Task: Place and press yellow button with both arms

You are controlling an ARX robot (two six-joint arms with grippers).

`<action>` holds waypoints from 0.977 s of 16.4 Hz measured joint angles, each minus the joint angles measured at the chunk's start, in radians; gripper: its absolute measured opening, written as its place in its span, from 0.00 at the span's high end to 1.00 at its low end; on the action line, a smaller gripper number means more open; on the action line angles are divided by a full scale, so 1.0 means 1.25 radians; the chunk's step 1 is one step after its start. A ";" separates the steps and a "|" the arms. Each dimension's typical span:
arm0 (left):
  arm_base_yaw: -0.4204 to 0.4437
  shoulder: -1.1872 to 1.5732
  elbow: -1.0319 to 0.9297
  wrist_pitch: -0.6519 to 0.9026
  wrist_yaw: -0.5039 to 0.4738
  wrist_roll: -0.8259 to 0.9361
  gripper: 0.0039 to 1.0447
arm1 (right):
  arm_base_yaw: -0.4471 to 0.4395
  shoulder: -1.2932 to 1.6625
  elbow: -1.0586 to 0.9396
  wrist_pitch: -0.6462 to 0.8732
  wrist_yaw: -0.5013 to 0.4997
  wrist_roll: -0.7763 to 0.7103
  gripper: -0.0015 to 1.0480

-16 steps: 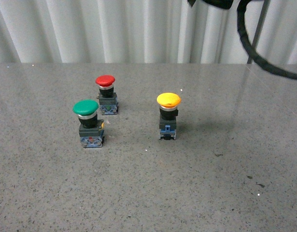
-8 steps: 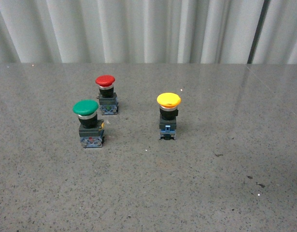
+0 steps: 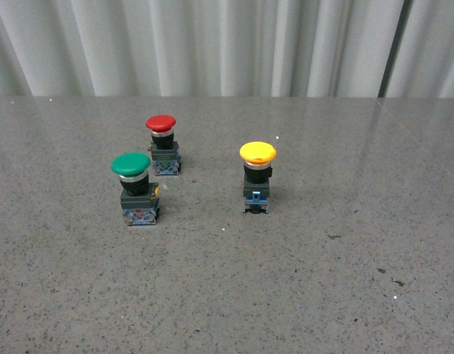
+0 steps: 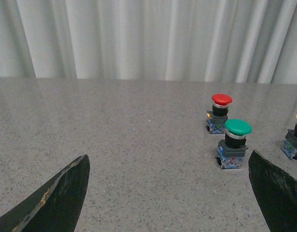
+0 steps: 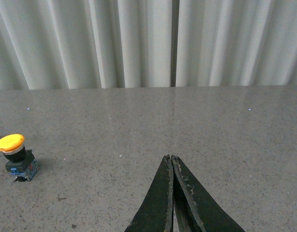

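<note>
The yellow button (image 3: 258,175) stands upright on the grey table, right of centre in the front view. It also shows at the edge of the left wrist view (image 4: 296,137) and in the right wrist view (image 5: 16,155). No arm shows in the front view. My left gripper (image 4: 170,166) is open and empty, its black fingers (image 4: 61,195) wide apart above bare table, away from the buttons. My right gripper (image 5: 170,158) is shut and empty, well off to the side of the yellow button.
A green-capped button (image 3: 136,188) and a red-capped button (image 3: 163,144) stand left of the yellow one; both show in the left wrist view, green (image 4: 234,143) and red (image 4: 219,112). A white pleated curtain (image 3: 212,44) backs the grey speckled table (image 3: 227,295).
A black arm part and cable at the upper right of the front view one second ago have left the frame. The buttons have not moved.
</note>
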 joint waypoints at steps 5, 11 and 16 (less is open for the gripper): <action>0.000 0.000 0.000 0.000 0.000 0.000 0.06 | -0.135 -0.106 -0.062 -0.036 -0.120 -0.006 0.98; 0.000 0.000 0.000 0.000 0.000 0.000 0.06 | -0.129 -0.190 -0.094 -0.086 -0.133 -0.007 0.98; 0.000 0.000 0.000 0.000 -0.001 0.000 0.06 | -0.129 -0.366 -0.114 -0.231 -0.134 -0.007 0.98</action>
